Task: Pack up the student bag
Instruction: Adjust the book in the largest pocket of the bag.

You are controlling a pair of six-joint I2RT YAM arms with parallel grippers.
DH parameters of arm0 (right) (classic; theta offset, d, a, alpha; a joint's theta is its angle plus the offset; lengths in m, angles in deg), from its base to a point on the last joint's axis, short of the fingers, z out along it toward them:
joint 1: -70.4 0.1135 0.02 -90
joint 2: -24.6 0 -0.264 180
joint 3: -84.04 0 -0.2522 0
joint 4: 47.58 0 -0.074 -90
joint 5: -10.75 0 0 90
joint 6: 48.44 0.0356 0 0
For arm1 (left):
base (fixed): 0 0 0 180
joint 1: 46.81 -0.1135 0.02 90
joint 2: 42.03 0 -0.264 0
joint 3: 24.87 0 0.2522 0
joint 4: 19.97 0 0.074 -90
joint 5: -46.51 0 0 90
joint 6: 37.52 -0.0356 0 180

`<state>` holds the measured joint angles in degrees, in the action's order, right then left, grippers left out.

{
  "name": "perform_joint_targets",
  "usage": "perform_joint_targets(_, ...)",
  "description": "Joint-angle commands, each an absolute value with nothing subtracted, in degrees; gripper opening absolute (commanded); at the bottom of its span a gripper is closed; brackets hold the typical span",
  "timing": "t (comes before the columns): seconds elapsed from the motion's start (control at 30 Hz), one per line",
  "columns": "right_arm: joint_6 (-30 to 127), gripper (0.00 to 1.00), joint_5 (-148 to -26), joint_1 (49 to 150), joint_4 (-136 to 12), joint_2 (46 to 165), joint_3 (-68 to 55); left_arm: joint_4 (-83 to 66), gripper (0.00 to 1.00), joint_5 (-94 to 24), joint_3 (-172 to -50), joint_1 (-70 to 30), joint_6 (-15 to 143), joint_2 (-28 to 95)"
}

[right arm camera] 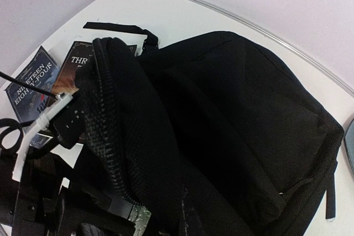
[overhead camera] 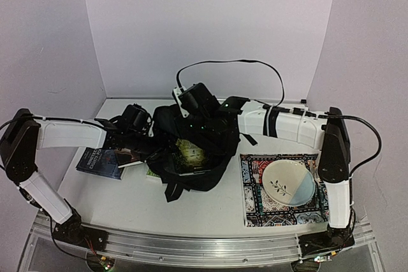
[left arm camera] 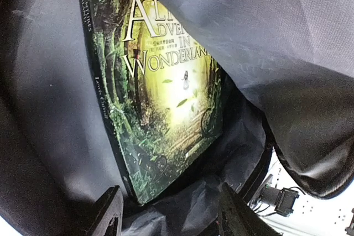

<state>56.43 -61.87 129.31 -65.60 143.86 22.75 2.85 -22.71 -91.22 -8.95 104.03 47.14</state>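
The student bag (overhead camera: 220,151) is a black backpack lying open in the middle of the table. A green "Alice's Adventures in Wonderland" book (overhead camera: 190,152) lies inside it. In the left wrist view the book (left arm camera: 166,98) rests on the grey lining (left arm camera: 50,109). My left gripper (left arm camera: 172,216) is open at the bag's mouth, and the book's lower corner lies just beyond its fingertips. It sits at the bag's left edge (overhead camera: 141,133). My right gripper (overhead camera: 194,107) is at the bag's far rim and holds the flap up. Black fabric (right arm camera: 238,109) hides its fingers.
Two dark books lie left of the bag: "Nineteen Eighty-Four" (overhead camera: 99,160) (right arm camera: 33,87) and another (overhead camera: 127,155) (right arm camera: 74,64). A pale plate (overhead camera: 288,181) sits on a patterned mat (overhead camera: 255,195) at the right. A black cable loops behind the bag.
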Motion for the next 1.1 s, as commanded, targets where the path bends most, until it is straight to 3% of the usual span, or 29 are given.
perform_joint_targets(0.0,56.7,0.00,-61.4,129.6,-65.1,144.9,24.9,0.0,0.60,-25.1,-91.2,-9.2,106.5,48.8)
perform_joint_targets(0.53,56.0,0.00,-63.2,129.6,-65.2,141.9,23.8,-8.8,0.53,-25.5,-88.0,-5.4,115.4,57.5)
perform_joint_targets(0.6,56.3,0.00,-63.9,129.6,-65.2,141.3,23.4,-8.9,0.46,-27.0,-87.5,-5.4,116.0,58.0)
perform_joint_targets(0.87,56.2,0.00,-68.3,129.6,-65.7,138.0,20.3,-8.6,0.03,-31.2,-91.0,-6.0,111.7,55.1)
perform_joint_targets(1.07,54.9,0.00,-71.0,129.6,-67.4,135.8,18.5,-7.6,0.00,-31.8,-94.0,-8.8,107.4,53.5)
